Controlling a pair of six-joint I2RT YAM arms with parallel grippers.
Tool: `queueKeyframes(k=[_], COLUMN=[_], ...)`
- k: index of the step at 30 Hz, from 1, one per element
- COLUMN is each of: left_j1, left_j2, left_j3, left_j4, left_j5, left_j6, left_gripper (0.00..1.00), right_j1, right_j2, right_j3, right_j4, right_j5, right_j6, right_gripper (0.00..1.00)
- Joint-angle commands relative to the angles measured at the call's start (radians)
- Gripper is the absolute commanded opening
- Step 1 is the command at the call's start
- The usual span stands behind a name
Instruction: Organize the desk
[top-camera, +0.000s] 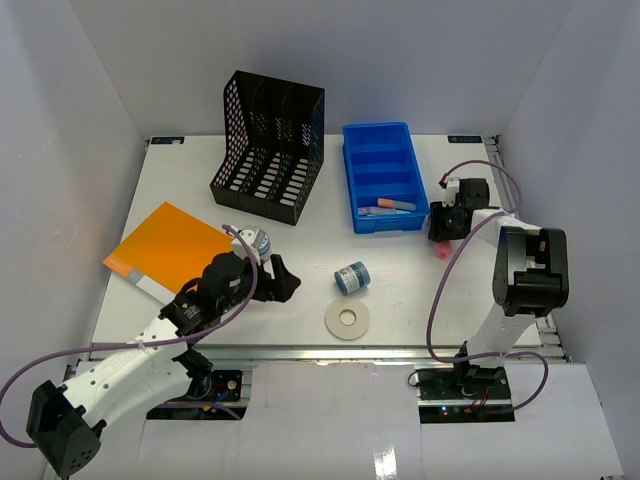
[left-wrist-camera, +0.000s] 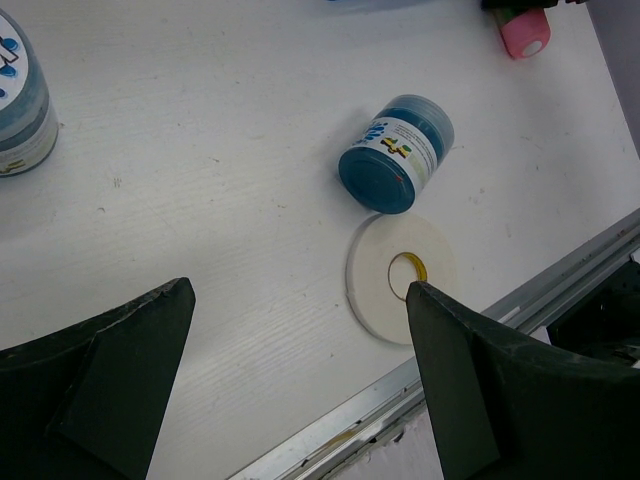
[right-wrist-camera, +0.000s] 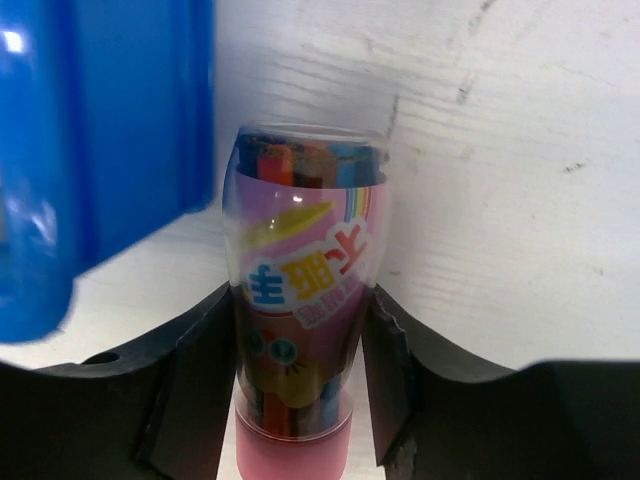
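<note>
Right wrist view has the right gripper (right-wrist-camera: 300, 300) clenched on a clear pink-capped tube of coloured pens (right-wrist-camera: 300, 220) just beside the blue compartment tray (right-wrist-camera: 120, 130), probably to stow it there, while the left gripper (left-wrist-camera: 300, 295) hangs spread wide over the white desk (left-wrist-camera: 200, 150) underneath everything.

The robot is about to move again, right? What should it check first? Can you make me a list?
1. Hold: the right gripper has one finger on each side of the pink-capped tube: ok.
2. Tube lifted off the desk: cannot tell.
3. Room in the blue tray: the far compartments look free: ok.
4. Other arm: the left gripper is open and holds nothing: ok.
5. Steady things: the blue jar lies on its side and might roll: not ok.
6. Flat things: the tape roll lies flat: ok.
</note>
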Motion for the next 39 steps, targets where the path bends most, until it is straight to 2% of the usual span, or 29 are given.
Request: queueKeyframes(k=[1,5,8,12,15,19,22,26,33,39], left_j1=[0.003,0.003,0.003,0.003,0.003,0.003,0.003,0.003,0.003,0.003], left_j2=[0.006,0.041,0.079,0.141,0.196,0.235,0.231,0.19,0.139,0.115], left_j3=[0.001,-0.01,-0.015,-0.003,0.024,0.073,0.077,0.041,-0.008,-0.044], left_j4=[0.051,0.086,0.114,0.148,0.162,0.172,0.185,0.22,0.224,0.276], left_j5=[0.062,0.09,0.103,0.123,0.149,0.191,0.195,0.194,0.171,0.169], left_j6=[-0.009,-0.016,-0.016,-0.015,-0.006,0.031,0.051,0.073,0.092,0.088], left_gripper=[0.98,0.98,0.98,0.98,0.98,0.98,0.98,0.98,0.98,0.98], right_j1=[-0.059,-0.089,-0.082,-0.042,0.018,0.129,0.194,0.227,0.234,0.245], right_j2=[-0.082,-0.256,-0.358,-0.392,-0.331,-0.126,0.035,0.193,0.327,0.389], right_j3=[-0.029,-0.034,-0.019,0.068,0.205,0.449,0.661,0.841,0.872,0.91], right_j4=[-0.036,-0.036,-0.033,-0.034,-0.093,-0.343,-0.433,-0.504,-0.493,-0.472], right_j5=[-0.011,0.013,-0.035,-0.094,-0.222,-0.377,-0.366,-0.355,-0.351,-0.339], right_j6=[-0.017,-0.115,-0.231,-0.359,-0.504,-0.784,-0.872,-0.964,-1.153,-1.203], right_gripper=[0.09,0.08,0.08,0.08,0.08,0.08,0.08,0.08,0.12,0.19])
